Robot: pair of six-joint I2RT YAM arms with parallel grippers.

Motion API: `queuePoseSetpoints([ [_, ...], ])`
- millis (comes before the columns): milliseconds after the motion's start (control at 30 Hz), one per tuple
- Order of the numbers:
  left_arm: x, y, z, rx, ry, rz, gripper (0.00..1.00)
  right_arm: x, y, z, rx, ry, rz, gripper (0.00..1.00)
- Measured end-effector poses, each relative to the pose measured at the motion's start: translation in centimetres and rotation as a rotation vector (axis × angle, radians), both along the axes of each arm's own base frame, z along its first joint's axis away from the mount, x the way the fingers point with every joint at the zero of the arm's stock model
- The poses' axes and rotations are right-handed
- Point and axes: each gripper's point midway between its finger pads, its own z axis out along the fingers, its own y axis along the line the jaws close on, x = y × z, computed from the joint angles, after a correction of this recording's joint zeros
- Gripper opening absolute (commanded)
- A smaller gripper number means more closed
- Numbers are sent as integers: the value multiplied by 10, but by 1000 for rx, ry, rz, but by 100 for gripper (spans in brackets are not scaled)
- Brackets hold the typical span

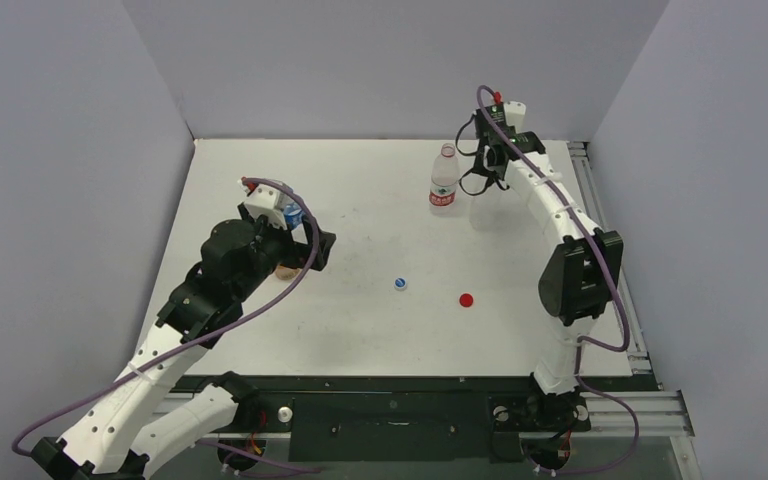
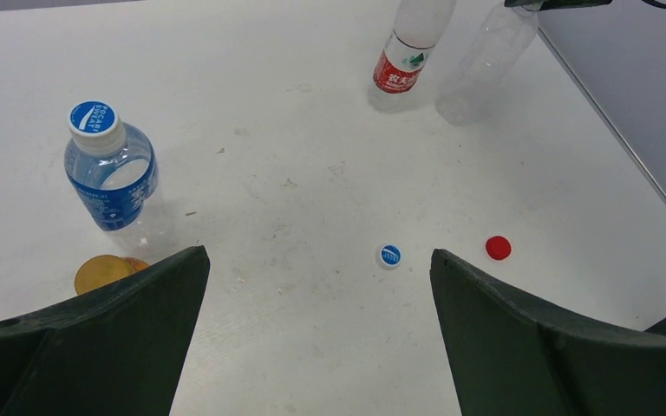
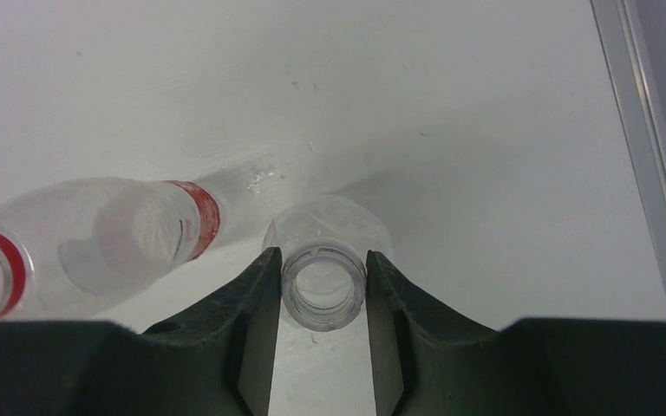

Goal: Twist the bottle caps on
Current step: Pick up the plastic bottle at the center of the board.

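A blue-and-white cap (image 1: 400,283) (image 2: 388,255) and a red cap (image 1: 466,299) (image 2: 498,248) lie loose mid-table. An orange-gold cap (image 2: 100,273) sits on another bottle beside the blue-label bottle (image 2: 111,173) (image 1: 290,213), which carries another blue-and-white cap (image 2: 93,119). My left gripper (image 2: 316,256) (image 1: 322,250) hangs open over bare table, with nothing between its fingers. At the far right my right gripper (image 3: 323,257) (image 1: 485,180) is shut on the open neck of an upright clear bottle (image 3: 323,286) (image 2: 486,65). A red-label bottle (image 3: 113,238) (image 1: 444,180) stands uncapped just left of it.
A metal rail (image 1: 600,230) (image 3: 650,173) runs along the table's right edge, close to the clear bottle. Grey walls close the back and both sides.
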Motion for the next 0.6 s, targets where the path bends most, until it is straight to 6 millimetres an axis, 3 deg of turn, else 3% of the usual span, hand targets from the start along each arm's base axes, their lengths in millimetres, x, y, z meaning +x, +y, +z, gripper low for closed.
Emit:
queuePoseSetpoints([
  [167,3,-11,-7,-5,-12,-48,97,-41,-13,14,-18,27,-12,0],
  [333,4,-35,-17,5,-39,-176,96,-103,-13,52,2,-18,24,0],
  [467,-5,-63,-18,-12,-99,-350,96,-156,25,91,66,-92,180,0],
  [600,-18,-87,-8,-38,-216,-532,96,-201,73,115,175,-132,395,0],
])
